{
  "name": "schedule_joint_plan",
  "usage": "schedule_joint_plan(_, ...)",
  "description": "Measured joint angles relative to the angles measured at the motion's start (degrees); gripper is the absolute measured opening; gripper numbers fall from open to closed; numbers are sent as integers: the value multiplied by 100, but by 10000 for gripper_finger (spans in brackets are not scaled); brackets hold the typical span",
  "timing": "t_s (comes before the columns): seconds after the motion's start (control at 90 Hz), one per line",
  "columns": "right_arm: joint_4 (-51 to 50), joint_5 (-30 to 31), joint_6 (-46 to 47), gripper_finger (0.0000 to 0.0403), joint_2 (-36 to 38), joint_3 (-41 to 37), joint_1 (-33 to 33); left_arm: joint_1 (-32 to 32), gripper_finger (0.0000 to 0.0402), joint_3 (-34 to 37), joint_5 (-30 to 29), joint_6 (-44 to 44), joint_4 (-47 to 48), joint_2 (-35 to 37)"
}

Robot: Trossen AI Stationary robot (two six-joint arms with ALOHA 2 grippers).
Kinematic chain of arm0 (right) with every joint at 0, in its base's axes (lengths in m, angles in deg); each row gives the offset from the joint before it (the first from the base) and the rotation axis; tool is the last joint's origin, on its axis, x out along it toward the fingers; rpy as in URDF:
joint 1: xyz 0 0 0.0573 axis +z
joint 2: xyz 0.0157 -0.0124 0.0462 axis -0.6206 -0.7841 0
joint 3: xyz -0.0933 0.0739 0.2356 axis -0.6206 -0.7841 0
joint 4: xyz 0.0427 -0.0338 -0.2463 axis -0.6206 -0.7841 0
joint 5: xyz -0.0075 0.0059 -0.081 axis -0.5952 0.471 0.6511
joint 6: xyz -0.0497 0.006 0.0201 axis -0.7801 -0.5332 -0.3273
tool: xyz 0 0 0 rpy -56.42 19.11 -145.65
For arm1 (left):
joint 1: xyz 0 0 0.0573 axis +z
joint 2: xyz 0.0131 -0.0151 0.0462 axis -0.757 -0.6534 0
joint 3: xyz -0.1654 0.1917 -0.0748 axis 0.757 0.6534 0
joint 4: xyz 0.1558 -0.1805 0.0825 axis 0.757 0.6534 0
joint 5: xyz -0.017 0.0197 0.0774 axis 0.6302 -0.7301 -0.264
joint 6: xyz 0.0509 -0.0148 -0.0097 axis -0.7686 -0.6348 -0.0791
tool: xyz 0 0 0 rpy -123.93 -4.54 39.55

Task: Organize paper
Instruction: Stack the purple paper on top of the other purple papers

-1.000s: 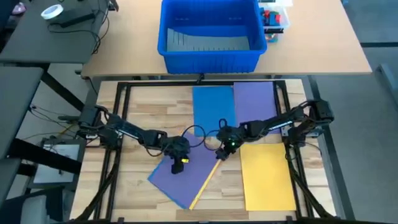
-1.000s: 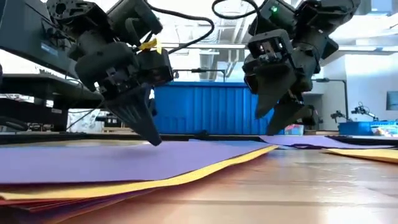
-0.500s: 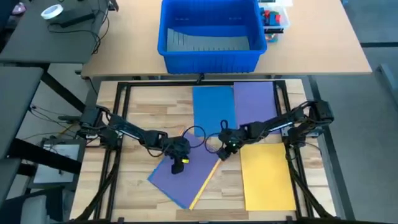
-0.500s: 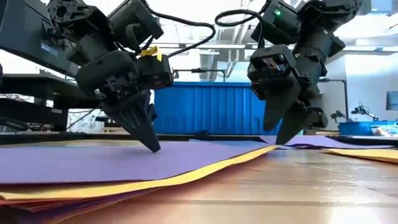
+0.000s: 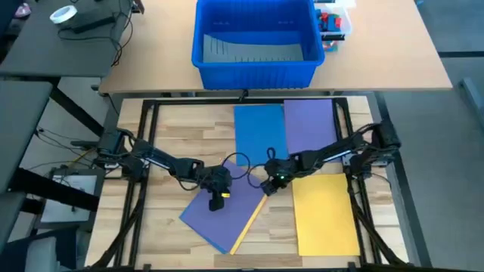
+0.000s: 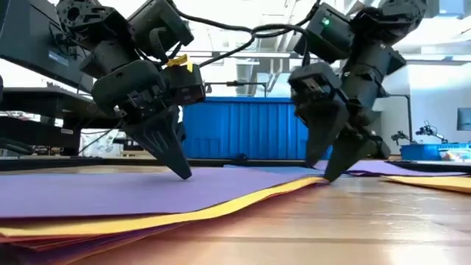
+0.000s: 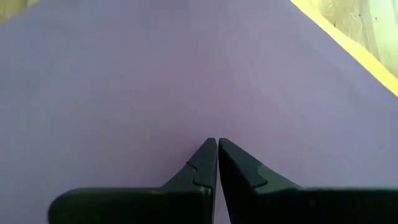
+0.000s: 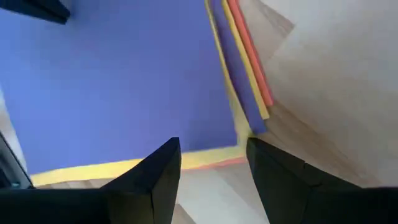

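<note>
A tilted stack of paper lies at the table's near middle, a purple sheet (image 5: 221, 219) on top and yellow (image 6: 243, 202) and orange edges showing below it. My left gripper (image 5: 217, 198) stands shut on the purple sheet's far part. At the stack's far right corner (image 8: 245, 124), my right gripper (image 5: 267, 187) is open and points down, a finger on either side of that corner. Single blue (image 5: 259, 130), purple (image 5: 310, 125) and yellow (image 5: 325, 215) sheets lie flat on the table apart from the stack. My left gripper presses its shut fingertips (image 7: 217, 144) down on the top purple sheet (image 7: 155, 74), well inside its edges, slanting down from above. The sheet lies flat on the stack. My right gripper's fingertips (image 6: 327, 173) reach down to the stack's corner; whether they touch it, I cannot tell.
A big blue plastic bin (image 5: 255, 38) stands on the separate table beyond the far edge, a small box of parts (image 5: 333, 23) beside it. The black frame rails (image 5: 144, 151) run along the worktable's sides. Bare wood shows at the near left (image 5: 162, 234).
My right gripper has come down and a little toward the table's left, from above the table to the stack's far right corner, still open. The stack has kept still.
</note>
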Motion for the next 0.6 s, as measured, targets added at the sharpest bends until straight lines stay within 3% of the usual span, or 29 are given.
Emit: schedule_joint_plan(0.6, 902, -39, 84, 175, -165, 0, -35, 0, 0, 0, -9, -155, -44, 0)
